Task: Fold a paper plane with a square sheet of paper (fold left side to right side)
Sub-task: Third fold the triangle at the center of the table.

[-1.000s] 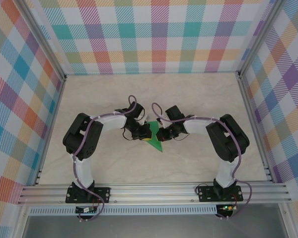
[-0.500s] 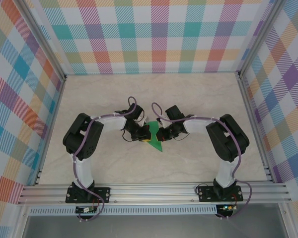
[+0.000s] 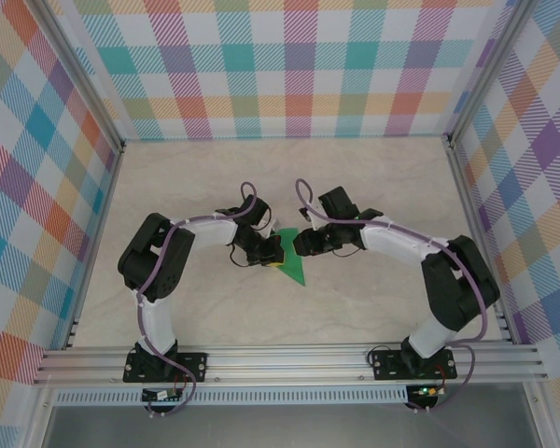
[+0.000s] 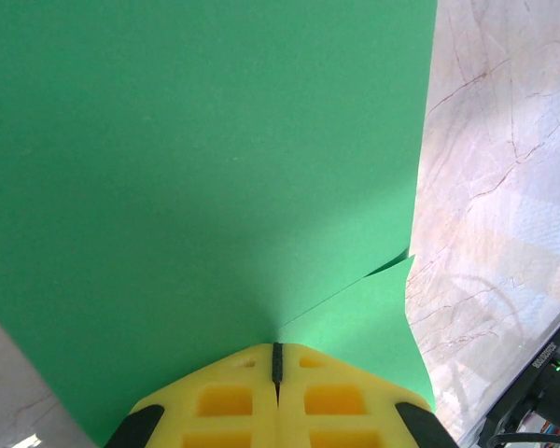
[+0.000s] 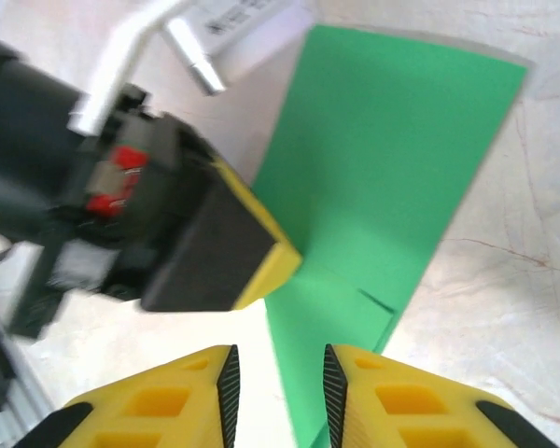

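Note:
The green paper (image 3: 289,261) lies on the table between the two arms as a narrow, layered dart with its point toward the near edge. It fills most of the left wrist view (image 4: 205,168), where a crease runs out from my left gripper (image 4: 277,359). That gripper (image 3: 266,254) is shut, and its yellow tips rest on the paper's left edge (image 5: 261,252). My right gripper (image 5: 278,373) hovers open, just off the paper's right side (image 3: 301,245). The paper's layers (image 5: 383,168) spread out ahead of it and the narrow end passes under the gap between its fingers.
The pale marble table (image 3: 373,187) is boxed in by plaid walls (image 3: 289,75) on three sides. An aluminium rail (image 3: 289,359) at the near edge carries both arm bases. The right arm's elbow (image 3: 457,289) reaches out toward the right wall.
My right gripper has opened and lifted back from the paper, and the right arm's elbow has swung out to the right. The left gripper and the paper have stayed put.

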You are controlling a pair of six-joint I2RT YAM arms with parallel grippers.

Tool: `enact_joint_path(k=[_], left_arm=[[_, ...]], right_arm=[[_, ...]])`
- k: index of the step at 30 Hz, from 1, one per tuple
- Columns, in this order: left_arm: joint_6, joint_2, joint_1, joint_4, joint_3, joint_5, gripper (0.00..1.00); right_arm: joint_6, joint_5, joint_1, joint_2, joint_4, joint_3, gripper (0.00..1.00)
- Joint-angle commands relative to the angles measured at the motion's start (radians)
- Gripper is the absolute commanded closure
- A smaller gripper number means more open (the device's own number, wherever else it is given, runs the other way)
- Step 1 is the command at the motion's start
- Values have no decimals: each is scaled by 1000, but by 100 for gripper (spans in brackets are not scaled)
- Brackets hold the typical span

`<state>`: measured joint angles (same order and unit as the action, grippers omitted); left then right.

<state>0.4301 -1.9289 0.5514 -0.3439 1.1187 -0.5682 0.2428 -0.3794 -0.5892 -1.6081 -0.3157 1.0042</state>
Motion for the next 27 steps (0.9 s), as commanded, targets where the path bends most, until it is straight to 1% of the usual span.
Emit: enact_joint_path(k=[1, 4, 9, 15, 27], left_arm=[[0, -53, 10, -15, -37, 78, 97], [-2, -48, 10, -18, -36, 84, 97], [-1, -49, 10, -18, -34, 82, 98], [-5, -46, 10, -25, -31, 85, 98], [-8, -49, 10, -29, -26, 88, 98]], right_arm=[[46, -131, -19, 29, -2, -73, 72], [82, -210, -43, 11, 37, -101, 78], [108, -195, -56, -63, 54, -95, 83], [128, -178, -55, -139, 36, -76, 85], [118, -111, -55, -189, -38, -69, 86]])
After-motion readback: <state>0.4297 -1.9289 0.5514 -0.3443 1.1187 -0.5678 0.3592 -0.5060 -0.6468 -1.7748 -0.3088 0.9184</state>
